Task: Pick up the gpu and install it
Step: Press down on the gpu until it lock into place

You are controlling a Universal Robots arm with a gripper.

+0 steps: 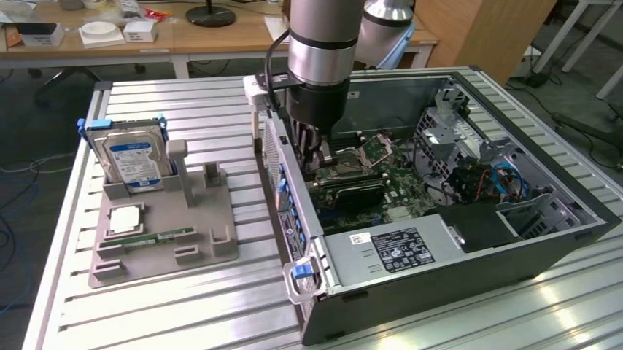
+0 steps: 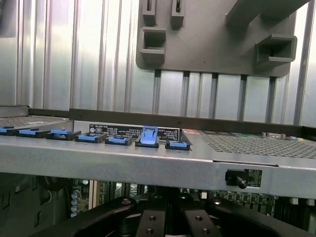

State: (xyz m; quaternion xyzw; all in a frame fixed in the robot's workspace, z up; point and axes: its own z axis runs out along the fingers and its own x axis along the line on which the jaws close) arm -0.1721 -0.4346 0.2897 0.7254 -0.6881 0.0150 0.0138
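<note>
I am reaching down into the open computer case (image 1: 457, 189), which is lying on its side on the ribbed metal desk (image 1: 175, 306). My tool (image 1: 314, 157) is sitting low inside the case, near the wall that faces the exterior view's left, with its fingers (image 2: 148, 222) drawn fully together. The gpu (image 1: 355, 191) is lying as a dark, flat card on the green motherboard (image 1: 409, 189), just beside my tool; I cannot tell whether my fingers are gripping it. Through the wrist view I am looking over the case's grey wall with its row of blue clips (image 2: 148, 137) toward the grey parts holder (image 2: 212, 34). That grey parts holder (image 1: 160, 219) is resting on the desk at the exterior view's left, carrying an upright silver hard drive with a blue label (image 1: 131, 160). Behind the desk, a wooden table (image 1: 146, 36) with small white boxes is standing on grey carpet (image 1: 39, 117), and cables are trailing over the floor.
</note>
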